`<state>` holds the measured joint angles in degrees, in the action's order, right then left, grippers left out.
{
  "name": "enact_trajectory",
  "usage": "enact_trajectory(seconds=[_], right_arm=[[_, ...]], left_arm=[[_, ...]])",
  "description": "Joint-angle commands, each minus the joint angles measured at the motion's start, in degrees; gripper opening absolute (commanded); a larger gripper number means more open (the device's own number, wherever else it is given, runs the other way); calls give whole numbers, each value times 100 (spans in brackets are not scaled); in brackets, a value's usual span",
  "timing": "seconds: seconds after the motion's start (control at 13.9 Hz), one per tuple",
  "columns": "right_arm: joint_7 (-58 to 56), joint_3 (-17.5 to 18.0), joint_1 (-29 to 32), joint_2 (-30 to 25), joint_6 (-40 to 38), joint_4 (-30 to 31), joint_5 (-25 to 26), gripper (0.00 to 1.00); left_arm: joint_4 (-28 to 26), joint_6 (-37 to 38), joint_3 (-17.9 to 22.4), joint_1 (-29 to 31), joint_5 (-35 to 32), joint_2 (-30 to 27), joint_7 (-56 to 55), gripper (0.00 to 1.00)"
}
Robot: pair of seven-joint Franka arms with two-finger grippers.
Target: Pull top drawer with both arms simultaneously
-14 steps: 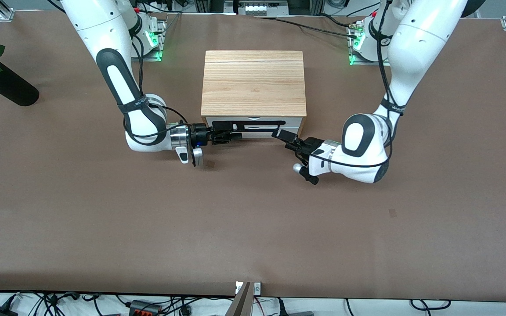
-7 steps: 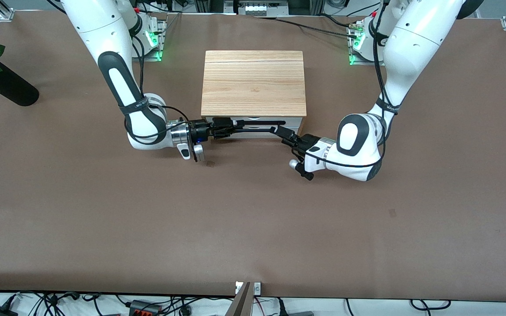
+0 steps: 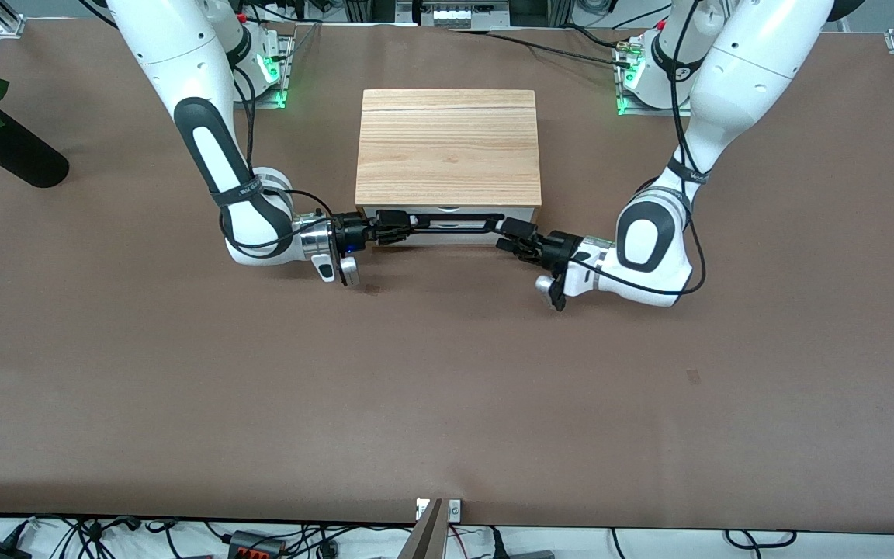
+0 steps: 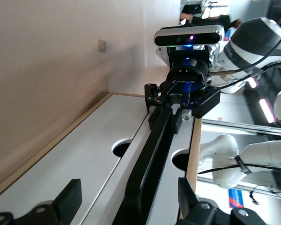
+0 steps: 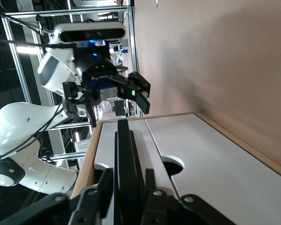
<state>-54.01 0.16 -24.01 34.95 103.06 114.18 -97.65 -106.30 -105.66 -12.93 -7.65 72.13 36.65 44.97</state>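
The top drawer sits flush in the light wood cabinet, and its long black handle runs across the white front. My right gripper is closing around the handle near the right arm's end; in the right wrist view the bar is between the fingers. My left gripper is at the handle's other end. In the left wrist view its fingers stand wide apart on either side of the bar, not touching it.
The cabinet's lower white drawer front sits under the top one. A black vase with a red rose lies at the right arm's end of the table. Cables run along the table edge by the robot bases.
My left gripper has turned a little at the handle's end. My right gripper has stayed at the handle.
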Motion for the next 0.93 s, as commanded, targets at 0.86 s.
enact_trajectory(seconds=[0.86], right_arm=[[-487, 27, 63, 47, -75, 51, -96, 0]], left_arm=[[-655, 46, -289, 219, 1154, -70, 961, 60]])
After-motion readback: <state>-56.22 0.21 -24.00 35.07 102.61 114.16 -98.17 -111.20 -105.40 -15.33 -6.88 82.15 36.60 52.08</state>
